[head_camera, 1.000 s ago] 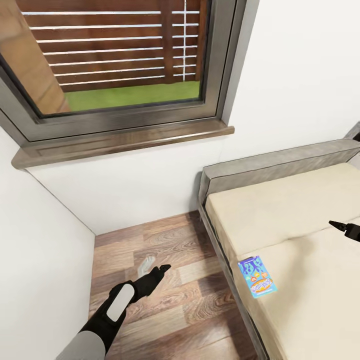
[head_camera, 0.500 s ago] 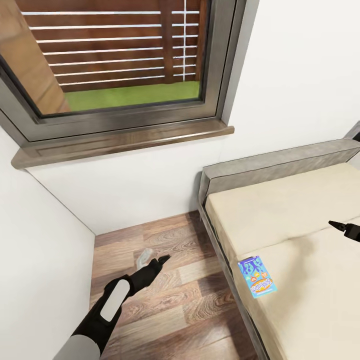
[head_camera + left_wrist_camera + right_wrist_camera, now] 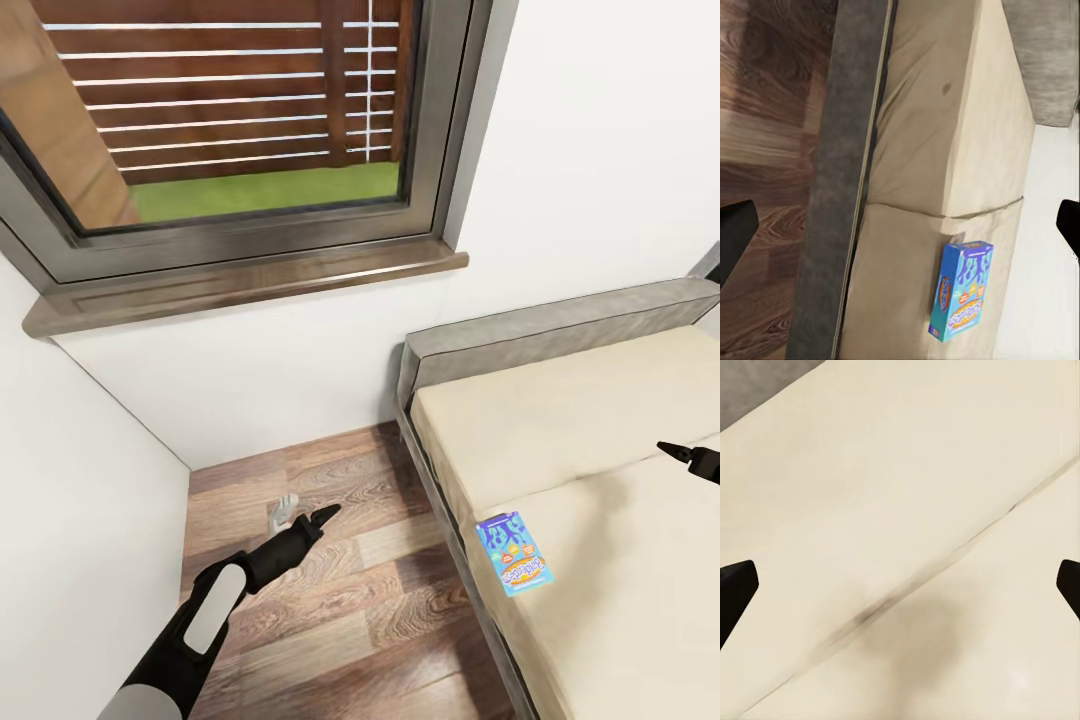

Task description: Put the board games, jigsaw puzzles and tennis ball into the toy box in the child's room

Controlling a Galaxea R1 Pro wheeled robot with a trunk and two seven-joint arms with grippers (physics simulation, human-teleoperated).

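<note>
Head camera high over floor and bed (image 3: 560, 420); both wrist cameras bedward, close.

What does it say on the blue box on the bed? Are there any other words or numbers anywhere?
Blue box on the bed: it has a colourful logo and pictures, but the letters are too blurred to read, in the left wrist view too.
No other words, numbers or signs can be read: none on the window, wall or floor.
</note>
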